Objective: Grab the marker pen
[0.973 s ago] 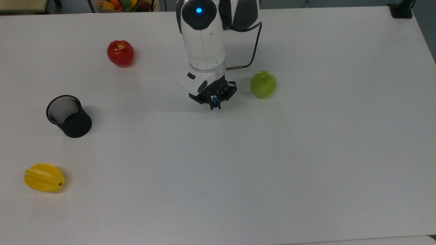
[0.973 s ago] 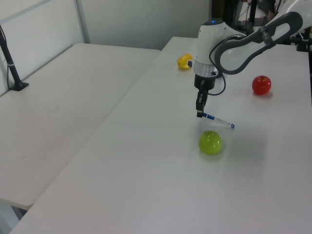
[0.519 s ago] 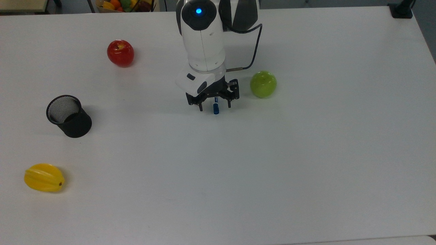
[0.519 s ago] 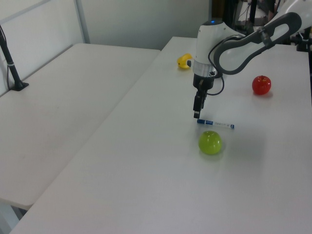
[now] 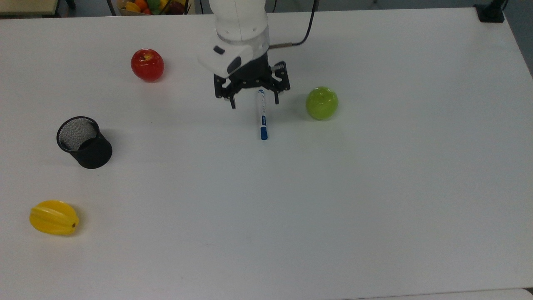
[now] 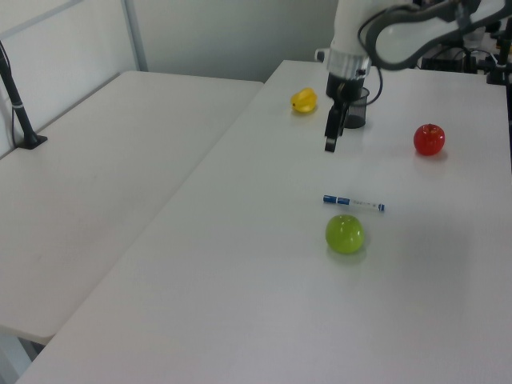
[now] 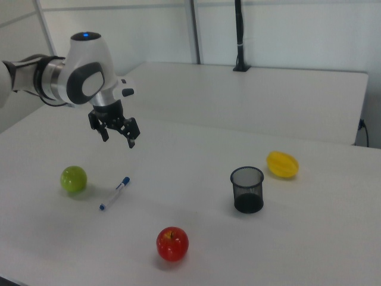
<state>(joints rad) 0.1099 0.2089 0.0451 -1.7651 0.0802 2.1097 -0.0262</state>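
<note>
The marker pen (image 5: 262, 114) lay flat on the white tabletop (image 5: 374, 187), well in from every edge and nearer the far edge in the top view, with its blue cap pointing toward the near edge and its small blue tip toward the arm. A green apple (image 5: 322, 103) sat near it on the top view's right, apart from it and not touching. The hand (image 5: 252, 101) hung raised above the tabletop, its two fingers spread wide and holding nothing; in the right view it stood clearly above the pen (image 7: 114, 193) with open air between them. Judged by its look, the pen was light, stiff and smooth, a round plastic barrel that would roll if nudged sideways and could slip out of a weak pinch. The sensible place to take it seemed the middle of the white barrel, near the blue label, with the fingers set across its length so it would hang level. A pinch on the cap risked pulling the cap loose. A red apple (image 5: 147, 65), a black mesh cup (image 5: 84, 142) and a yellow starfruit (image 5: 54, 217) stood well apart toward the top view's left edge.
</note>
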